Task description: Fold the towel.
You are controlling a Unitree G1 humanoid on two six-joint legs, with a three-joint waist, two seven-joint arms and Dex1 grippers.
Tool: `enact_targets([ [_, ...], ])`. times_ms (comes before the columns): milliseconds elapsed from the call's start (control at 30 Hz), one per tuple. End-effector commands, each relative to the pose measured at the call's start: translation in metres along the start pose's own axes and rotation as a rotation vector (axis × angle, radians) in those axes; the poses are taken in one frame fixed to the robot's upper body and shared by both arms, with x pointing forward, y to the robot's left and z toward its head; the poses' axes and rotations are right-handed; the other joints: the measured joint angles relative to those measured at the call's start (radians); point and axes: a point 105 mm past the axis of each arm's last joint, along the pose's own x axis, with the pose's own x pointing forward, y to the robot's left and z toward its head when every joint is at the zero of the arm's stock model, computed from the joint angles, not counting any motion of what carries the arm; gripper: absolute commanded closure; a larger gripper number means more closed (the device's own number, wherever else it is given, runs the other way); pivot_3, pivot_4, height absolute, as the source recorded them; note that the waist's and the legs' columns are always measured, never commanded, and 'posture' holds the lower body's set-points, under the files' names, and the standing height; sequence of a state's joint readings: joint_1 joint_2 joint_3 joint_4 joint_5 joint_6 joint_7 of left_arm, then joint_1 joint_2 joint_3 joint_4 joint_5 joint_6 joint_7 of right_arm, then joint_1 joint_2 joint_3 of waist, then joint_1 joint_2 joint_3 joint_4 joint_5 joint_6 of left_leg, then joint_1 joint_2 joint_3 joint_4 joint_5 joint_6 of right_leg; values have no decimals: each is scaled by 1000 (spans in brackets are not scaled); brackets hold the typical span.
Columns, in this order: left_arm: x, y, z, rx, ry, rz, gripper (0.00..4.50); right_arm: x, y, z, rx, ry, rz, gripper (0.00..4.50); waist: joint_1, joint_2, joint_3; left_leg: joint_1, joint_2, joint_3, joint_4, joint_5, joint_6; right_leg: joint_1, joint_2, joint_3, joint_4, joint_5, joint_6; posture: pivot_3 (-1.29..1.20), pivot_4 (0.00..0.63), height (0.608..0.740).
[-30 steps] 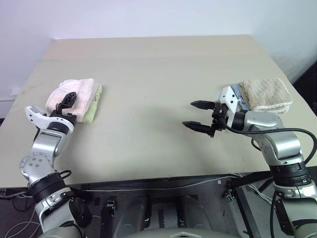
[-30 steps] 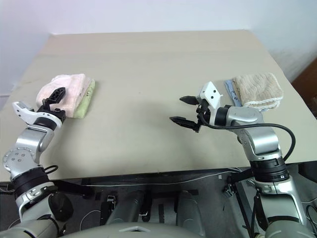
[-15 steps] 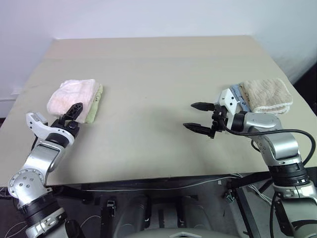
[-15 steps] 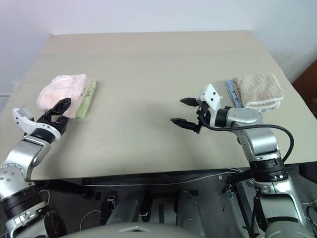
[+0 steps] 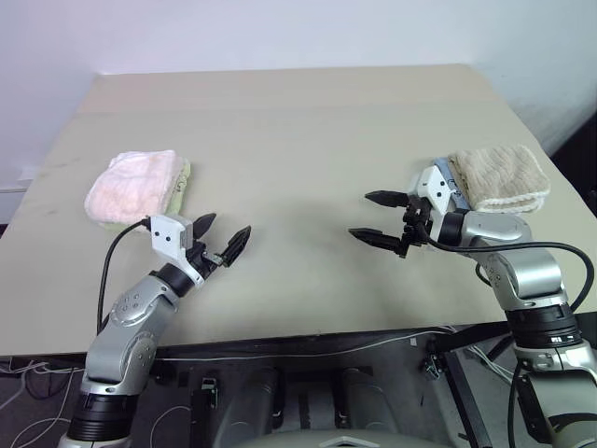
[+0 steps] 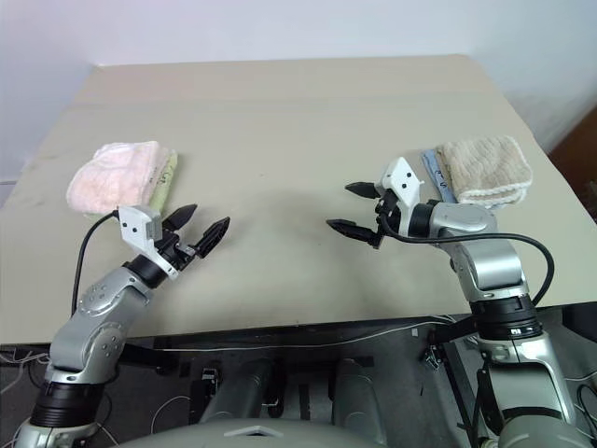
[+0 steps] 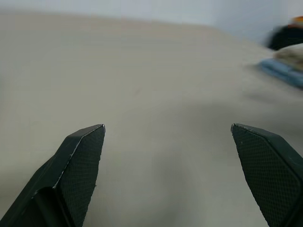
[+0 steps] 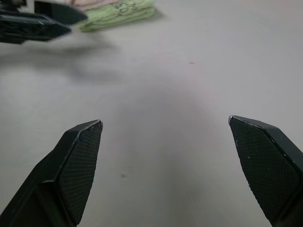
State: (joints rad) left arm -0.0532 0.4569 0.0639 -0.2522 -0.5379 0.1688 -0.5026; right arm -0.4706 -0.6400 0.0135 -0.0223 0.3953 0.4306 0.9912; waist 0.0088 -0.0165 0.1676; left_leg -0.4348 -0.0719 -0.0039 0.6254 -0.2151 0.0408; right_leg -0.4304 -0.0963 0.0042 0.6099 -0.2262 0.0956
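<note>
The towel [image 5: 133,185] is a pale pink bundle, folded, at the table's left. It rests on top of a light green towel [image 5: 182,189]. My left gripper [image 5: 230,224] is open and empty over bare table, to the right of the towel, nearer the front edge and apart from it. It points toward the table's middle. My right gripper [image 5: 359,215] is open and empty at the right, pointing left across the table. In the right wrist view my own fingers [image 8: 78,156] stand wide over bare tabletop, and the left gripper [image 8: 33,21] appears beyond them beside the green towel [image 8: 118,12].
A folded beige-tan towel [image 5: 499,177] lies at the table's right on a blue item [image 5: 438,175], just behind my right wrist. The tan table [image 5: 298,121] stretches far back. The front edge runs just under both arms.
My left gripper swung right and toward the front edge, away from the pink towel, and rolled over so its fingers lie side by side. The right arm stayed put.
</note>
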Motion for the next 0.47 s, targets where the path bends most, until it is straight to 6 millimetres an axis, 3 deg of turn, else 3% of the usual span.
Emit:
enact_targets([
  [33,-4,-2,19,102,-88,-101,30,-9,-1,18,-26,-62,-13,0,0,0,0,0,0,0,0,0,0,0,0,0,0,0,0,0,150,740],
  [167,-5,-9,40,172,-147,-201,30,-20,-1,12,9,-41,2,0,4,0,0,-1,0,0,1,0,1,1,0,0,0,0,0,0,150,740],
  [333,-11,-25,37,209,-67,-376,30,-34,-9,-6,15,46,-18,0,2,1,0,-1,0,0,3,-1,1,2,-1,0,0,0,0,0,150,740],
  [467,-14,-34,40,208,-57,-440,30,-36,-9,-1,19,38,-3,0,-2,1,1,-1,0,0,2,0,1,1,0,0,0,0,0,0,150,740],
])
